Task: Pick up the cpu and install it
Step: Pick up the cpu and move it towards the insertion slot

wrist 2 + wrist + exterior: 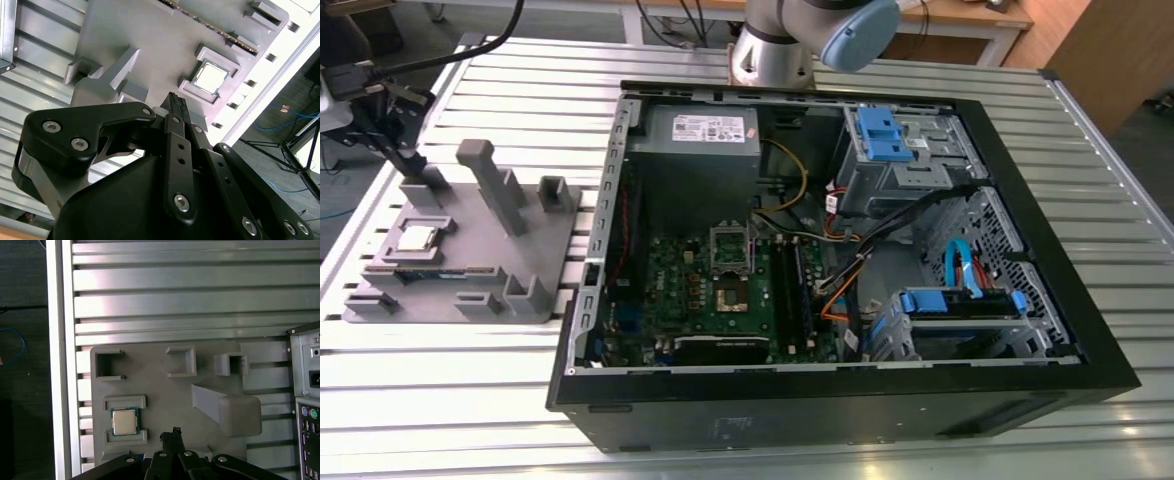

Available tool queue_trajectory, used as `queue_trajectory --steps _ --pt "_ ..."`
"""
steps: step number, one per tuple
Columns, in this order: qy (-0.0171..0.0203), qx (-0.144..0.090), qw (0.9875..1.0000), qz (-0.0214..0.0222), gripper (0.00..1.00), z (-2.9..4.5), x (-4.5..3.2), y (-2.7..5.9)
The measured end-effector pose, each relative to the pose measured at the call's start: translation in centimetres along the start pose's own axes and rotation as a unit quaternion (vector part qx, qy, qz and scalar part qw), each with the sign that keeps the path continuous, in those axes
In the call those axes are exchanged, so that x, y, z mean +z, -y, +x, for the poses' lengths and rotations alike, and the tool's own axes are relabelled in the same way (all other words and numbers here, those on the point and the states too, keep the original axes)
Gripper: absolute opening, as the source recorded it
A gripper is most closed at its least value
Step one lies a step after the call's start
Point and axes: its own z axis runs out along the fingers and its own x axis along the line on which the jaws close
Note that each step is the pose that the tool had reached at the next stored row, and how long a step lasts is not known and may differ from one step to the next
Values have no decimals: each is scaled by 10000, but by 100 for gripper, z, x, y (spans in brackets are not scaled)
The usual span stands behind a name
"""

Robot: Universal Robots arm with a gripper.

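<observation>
here we go: the cpu [124,421] sits flat, silver top up, in its square pocket on the grey holder block [165,395], held between two little bracket walls. the gripper [173,434] hangs over that block, and in both wrist views the jaws are pressed together, tips meeting in one dark ribbed point with nothing between them. that point is near the cpu but apart from it, off to one side of the pocket, closer to the block's slanted ramp piece [220,407]. no contact.

in the exterior view the holder block lies on the slatted metal table [881,455], just beside the open computer case [1047,240] on the exterior view's left. the cpu [416,238] shows as a pale square near the block's outer edge, well apart from the green motherboard [674,285] lying inside the case. a memory stick [434,271] stands on edge in a slot of the block, right next to the cpu's pocket (thin green strip, easy to miss). the arm's base [767,50] rises behind the case.
</observation>
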Motion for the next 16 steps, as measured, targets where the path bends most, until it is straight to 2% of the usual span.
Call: queue_trajectory --steps 6,16 --pt "2 -1 10000 -1 11 6 3 1" --pt "8 0 10000 -1 11 86 30 14"
